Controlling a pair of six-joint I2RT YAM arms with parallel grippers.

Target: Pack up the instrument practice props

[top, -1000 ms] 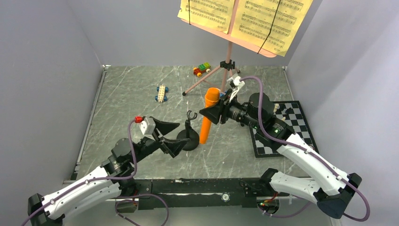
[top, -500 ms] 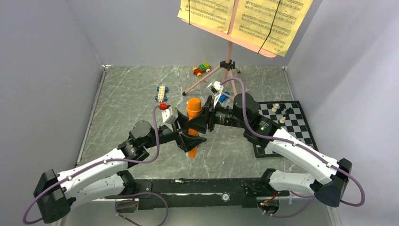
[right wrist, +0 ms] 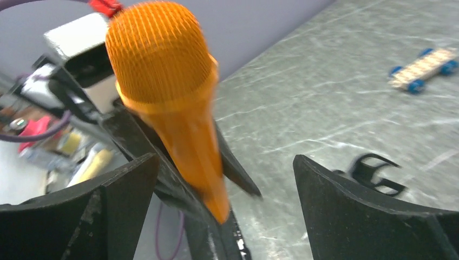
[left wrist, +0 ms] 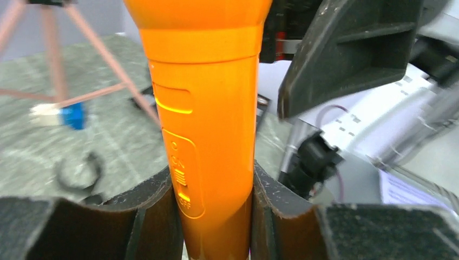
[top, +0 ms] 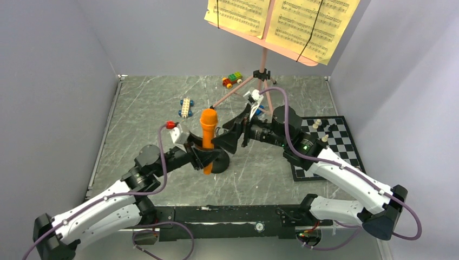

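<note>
The orange toy microphone (top: pixel 208 134) stands upright above the table, mesh head up, and my left gripper (top: pixel 207 157) is shut on its lower handle. In the left wrist view both fingers press the handle (left wrist: pixel 208 108) beside its on/off switch. My right gripper (top: pixel 227 138) is open just right of the microphone (right wrist: pixel 162 81), jaws wide and not touching it. The black mic stand (top: pixel 222 162) sits below, partly hidden; its clip (right wrist: pixel 376 172) shows. At the back, the pink music stand (top: pixel 263 62) carries the yellow sheet-music pages (top: pixel 281 21).
Two block toy cars (top: pixel 186 107) (top: pixel 232 80) lie on the far part of the table, and a small blue block (left wrist: pixel 70 115) by the tripod legs. The chessboard (top: pixel 330 146) with pieces lies on the right, under my right arm. Grey walls enclose three sides.
The right gripper, which held the microphone, has opened and let go. The left gripper has closed on the handle and now holds the microphone, a little further left than before.
</note>
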